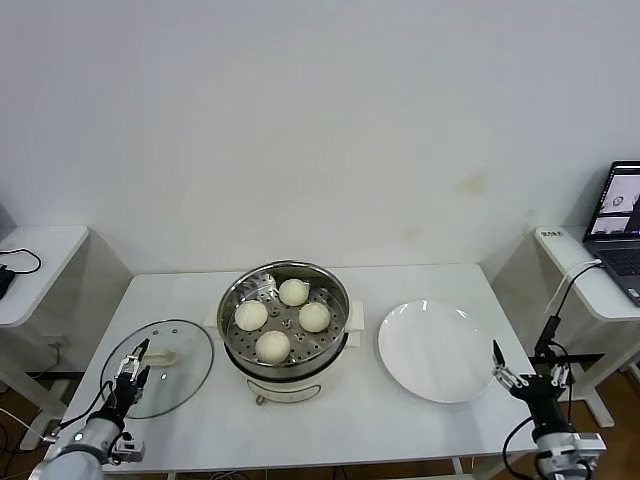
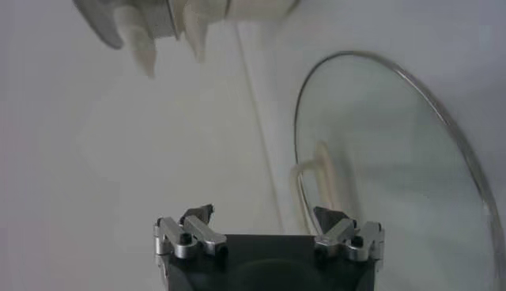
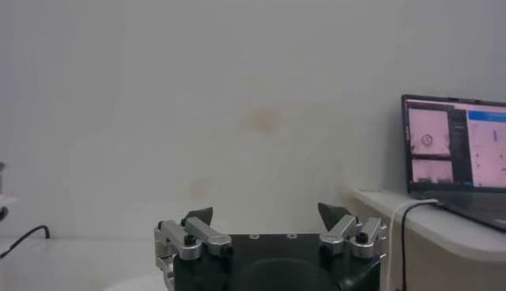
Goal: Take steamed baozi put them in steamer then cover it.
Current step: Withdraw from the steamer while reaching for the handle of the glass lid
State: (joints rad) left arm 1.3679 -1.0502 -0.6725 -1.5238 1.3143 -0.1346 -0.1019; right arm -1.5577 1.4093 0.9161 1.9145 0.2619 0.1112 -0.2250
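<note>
From the head camera, four steamed baozi [image 1: 283,318] sat on the perforated tray inside the steamer [image 1: 284,372] at the middle of the table [image 1: 420,430]. The cover [image 1: 185,350] lay flat to its left, an empty plate [image 1: 436,350] to its right. The left gripper [image 1: 131,367] hovered over the cover's near edge, jaws apart; the right gripper [image 1: 511,372] waited beyond the plate, also spread. The left wrist camera showed the left gripper [image 2: 263,214] empty over the cover [image 2: 395,166]. The right wrist camera showed the right gripper [image 3: 266,213] empty, facing a wall and a laptop [image 3: 455,154].
</note>
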